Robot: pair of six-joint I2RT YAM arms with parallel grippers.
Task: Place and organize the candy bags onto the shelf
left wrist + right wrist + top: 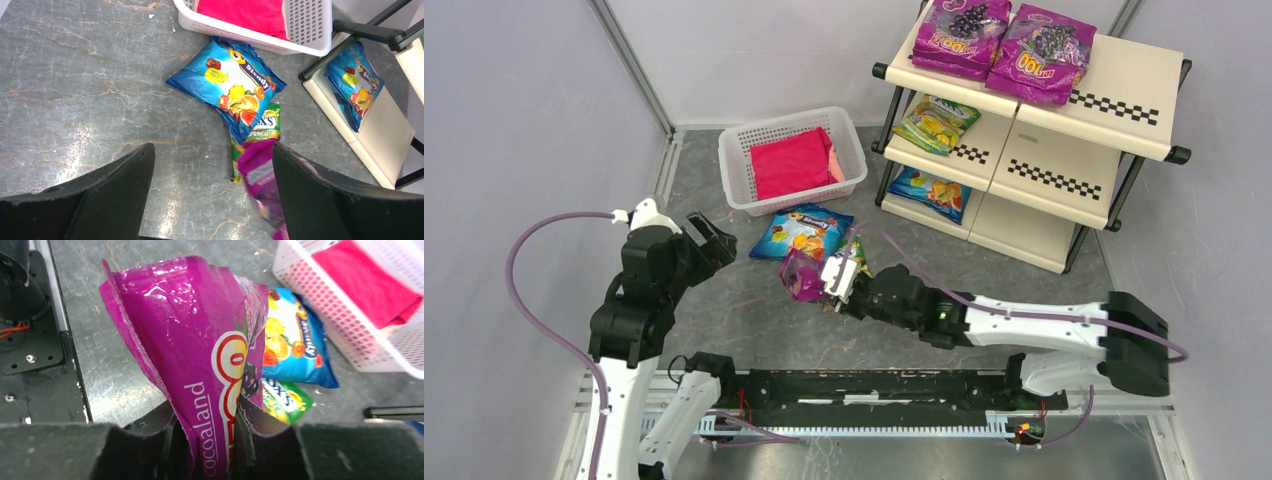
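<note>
- At nine o'clock the left pincer (715, 240) hangs wide and empty, maybe waiting its turn.
- A blue bag (802, 232) and a green bag (260, 129) lie on the counter (744, 312), not shelved yet.
- The right pincer (828, 283) grips a purple bag (801, 274) by its edge, likely to carry it.
- The shelf (1124, 80) stands at two o'clock; its top purple bags (969, 30) hint where this one goes.

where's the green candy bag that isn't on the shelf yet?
Left wrist view, centre-right: the glossy green-yellow plastic candy pouch lies flat on the grey table, one end tucked under the blue fruit-print pouch, near the white lattice basket.
</note>
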